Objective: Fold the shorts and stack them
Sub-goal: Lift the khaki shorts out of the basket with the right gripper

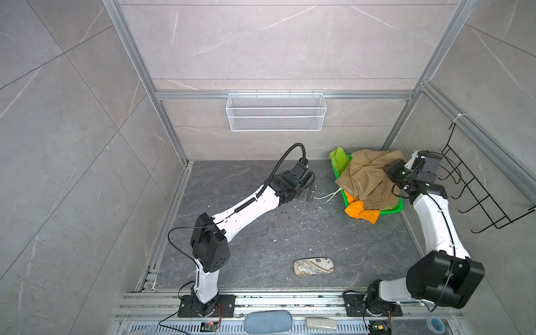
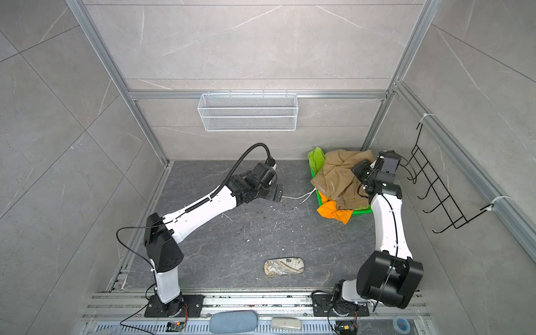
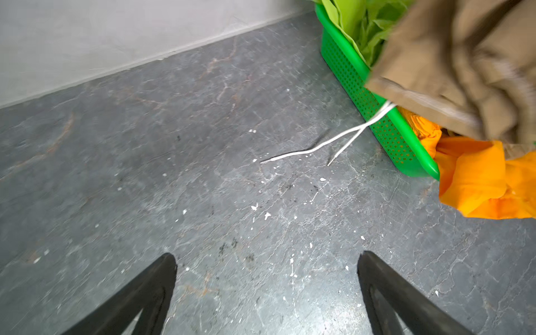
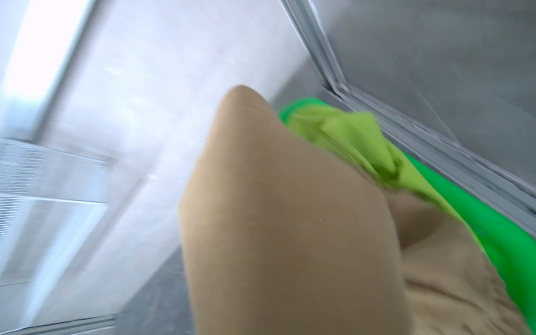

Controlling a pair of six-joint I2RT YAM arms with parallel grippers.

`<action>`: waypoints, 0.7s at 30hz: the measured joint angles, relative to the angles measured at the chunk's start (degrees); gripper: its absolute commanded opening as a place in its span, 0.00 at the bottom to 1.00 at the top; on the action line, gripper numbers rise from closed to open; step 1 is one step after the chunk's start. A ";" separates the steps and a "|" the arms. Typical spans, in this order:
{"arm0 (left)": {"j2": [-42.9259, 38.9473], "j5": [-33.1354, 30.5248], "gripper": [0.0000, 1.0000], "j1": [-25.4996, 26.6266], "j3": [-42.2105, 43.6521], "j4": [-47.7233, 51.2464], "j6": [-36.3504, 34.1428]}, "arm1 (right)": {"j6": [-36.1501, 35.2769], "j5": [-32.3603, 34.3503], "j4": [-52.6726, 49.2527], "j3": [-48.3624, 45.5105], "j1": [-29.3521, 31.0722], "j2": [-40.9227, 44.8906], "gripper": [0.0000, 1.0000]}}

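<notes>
**Right gripper** [image 1: 391, 178]: jaws closed and sunk into the tan cloth shorts [image 1: 368, 177] at the right edge of the heap. The right wrist view shows a raised peak of tan fabric directly ahead. It hides the fingers, so the pinch point itself cannot be inspected.

**Left gripper** [image 3: 266, 256]: jaws fully apart, holding nothing, well above the dark grey stone-look tabletop [image 1: 261, 232]. It is near the two ends of a white drawstring [image 1: 330, 195] that trails out over the wall of the green perforated plastic basket [image 1: 396, 207].

**Garments:** all three lie unfolded in that basket, at the far right corner.
- The tan pair is on top.
- The lime-green shorts [image 1: 339, 161] poke out at the far left end.
- The orange shorts [image 1: 362, 213] spill over the near rim onto the tabletop.

A patterned beige pouch [image 1: 313, 266] lies well apart, near the front edge.
</notes>
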State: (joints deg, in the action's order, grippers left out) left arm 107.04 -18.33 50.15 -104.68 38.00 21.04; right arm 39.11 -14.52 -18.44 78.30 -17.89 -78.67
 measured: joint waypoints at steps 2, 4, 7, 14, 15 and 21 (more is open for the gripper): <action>-3.26 -1.20 1.00 0.00 1.46 0.33 1.84 | 1.75 -0.63 -0.04 4.46 1.07 1.79 0.00; -7.41 -2.08 1.00 0.00 4.13 0.33 4.20 | 2.32 -0.70 -0.46 11.23 3.72 1.46 0.00; -15.91 -3.61 1.00 -0.02 10.82 -0.33 8.00 | 2.43 0.28 -1.09 22.08 12.50 -0.02 0.00; -40.35 -4.92 1.00 -5.03 27.47 0.74 17.25 | 2.49 5.84 0.13 26.56 44.06 -2.80 0.08; -42.91 -4.46 1.00 -6.62 28.81 0.98 18.14 | 2.67 6.93 0.15 25.62 46.69 -3.96 0.12; -54.38 -0.52 1.00 -12.68 36.13 4.31 20.59 | 5.55 11.74 -0.09 8.59 55.74 -11.61 0.72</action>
State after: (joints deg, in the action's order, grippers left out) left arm 52.66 -18.85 37.47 -68.55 42.30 41.63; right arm 44.66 -2.79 -18.52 86.89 37.85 -90.28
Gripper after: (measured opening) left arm 0.996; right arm 0.576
